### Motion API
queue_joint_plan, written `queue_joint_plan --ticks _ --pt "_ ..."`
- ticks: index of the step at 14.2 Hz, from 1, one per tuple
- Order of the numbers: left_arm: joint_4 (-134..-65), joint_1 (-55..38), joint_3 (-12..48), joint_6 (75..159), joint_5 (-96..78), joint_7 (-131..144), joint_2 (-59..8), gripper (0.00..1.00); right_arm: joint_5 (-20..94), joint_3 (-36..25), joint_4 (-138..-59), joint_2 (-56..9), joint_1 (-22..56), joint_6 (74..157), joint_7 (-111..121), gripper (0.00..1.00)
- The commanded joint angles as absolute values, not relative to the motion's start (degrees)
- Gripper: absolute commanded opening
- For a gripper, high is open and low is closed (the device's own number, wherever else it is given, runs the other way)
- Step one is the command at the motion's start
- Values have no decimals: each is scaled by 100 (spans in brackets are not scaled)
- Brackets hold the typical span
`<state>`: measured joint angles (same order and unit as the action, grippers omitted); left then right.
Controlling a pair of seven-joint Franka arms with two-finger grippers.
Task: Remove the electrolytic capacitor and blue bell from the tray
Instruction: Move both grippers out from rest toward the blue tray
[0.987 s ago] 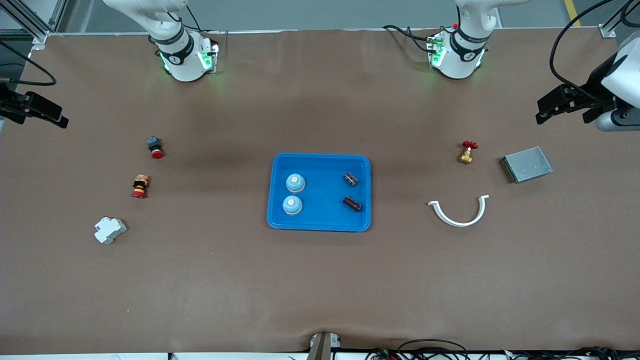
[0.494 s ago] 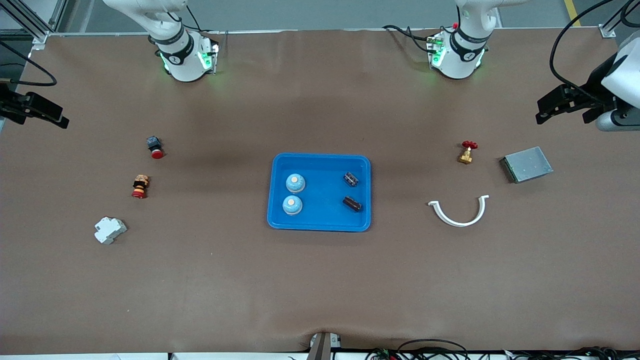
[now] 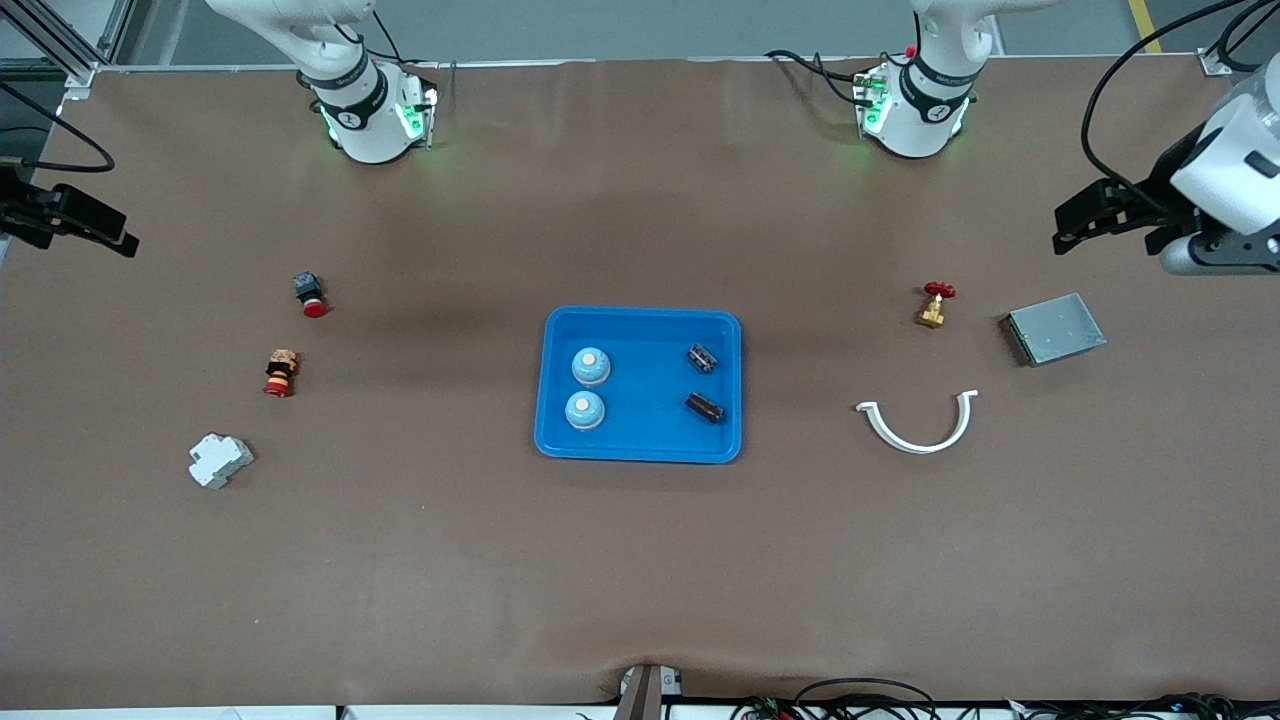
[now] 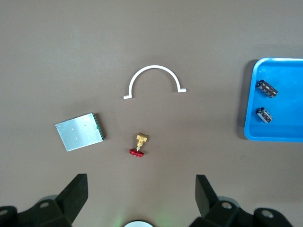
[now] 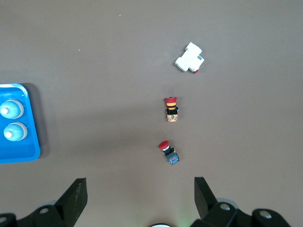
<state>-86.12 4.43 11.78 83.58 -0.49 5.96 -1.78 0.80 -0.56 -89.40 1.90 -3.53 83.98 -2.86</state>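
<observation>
Front view: the blue tray [image 3: 640, 448] at mid-table holds 2 bells [image 3: 590, 366] toward the right arm's end and 2 capacitors [image 3: 702, 357] toward the left arm's. The left gripper [image 3: 1085, 213] hangs over its table end, jaws wide and empty; the right gripper [image 3: 95, 225] likewise, over its end.

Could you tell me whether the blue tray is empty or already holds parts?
It holds parts. Two bells sit in the blue tray toward the right arm's end, two capacitors toward the left arm's end.
</observation>
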Motion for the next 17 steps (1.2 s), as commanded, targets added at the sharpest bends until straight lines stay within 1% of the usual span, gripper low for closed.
queue_joint_plan --ticks 1,4,6,10,12,17 --pt "-8508 457 1195 8262 44 536 -631 100 79 -9 -8859 167 -334 8332 -360 100" --pt "-8491 571 1134 8262 35 528 -1009 100 158 -9 -8851 193 -238 8271 -369 100" --pt "-8508 554 1081 8279 44 562 -1142 100 237 0 -8842 202 -159 8192 -509 100" --pt "-8499 502 1099 8358 -61 772 -1624 100 246 0 -8816 211 218 8034 -1439 100" --pt "-8499 344 1160 8822 -70 1272 -1819 100 255 0 -8815 237 482 7981 -1948 100" --pt "-8499 -491 1169 9701 -280 2694 -2328 100 264 0 -8833 237 1229 7963 -3469 100"
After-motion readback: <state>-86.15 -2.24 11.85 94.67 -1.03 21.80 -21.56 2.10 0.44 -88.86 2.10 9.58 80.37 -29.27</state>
